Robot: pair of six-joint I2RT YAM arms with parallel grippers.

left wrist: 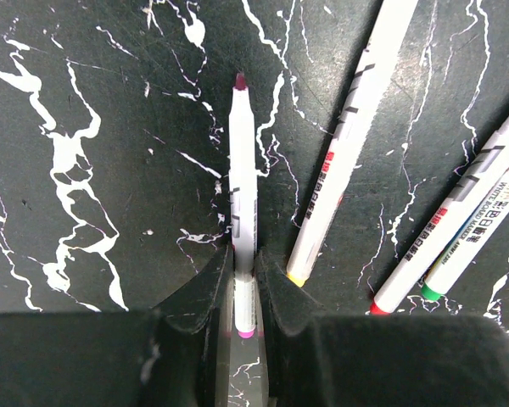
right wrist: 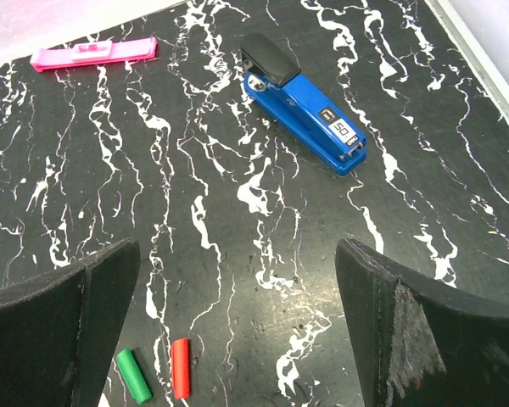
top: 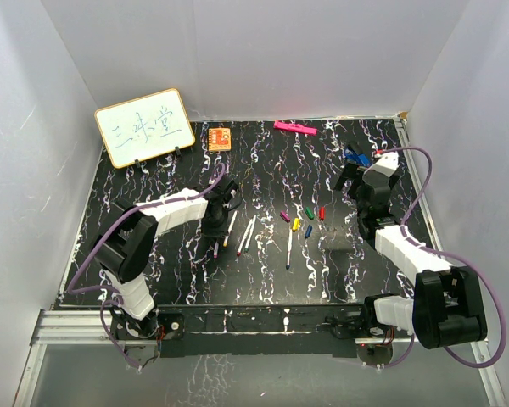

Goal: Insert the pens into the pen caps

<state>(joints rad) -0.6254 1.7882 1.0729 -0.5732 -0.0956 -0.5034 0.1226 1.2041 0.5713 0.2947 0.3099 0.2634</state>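
- Pens (left wrist: 348, 136) lie nearest us, at 9 o'clock from the table's centre, with 3 of them loose in a fan.
- The purple pen (left wrist: 243, 170) is pinched near its rear end by the left gripper (left wrist: 244, 264). Its jaws are closed tight on the barrel, and the bare tip points away from the fingers.
- We judge pen 1 of 5 to be in hand: it is gripped, but we cannot tell whether it has left the table.
- A 5th pen (top: 289, 244) lies alone at 6 o'clock of the caps (top: 302, 219), which cluster at centre.
- Next, we think, comes lifting the pen and lining its tip up with the purple cap (top: 284, 217). That cap lies loose and may want steadying.
- The right gripper (right wrist: 237, 288) hovers at 3 o'clock, jaws spread wide and holding nothing, with the green cap (right wrist: 134, 376) and red cap (right wrist: 180, 368) just below.
- Farther off are a blue stapler (right wrist: 310, 119) at 2 o'clock, a flat pink bar (right wrist: 93, 53) at 12 and a whiteboard (top: 144, 127) at 10.
- The table (top: 322, 280) is black with white veins, and plain white walls (top: 280, 51) close 3 sides.
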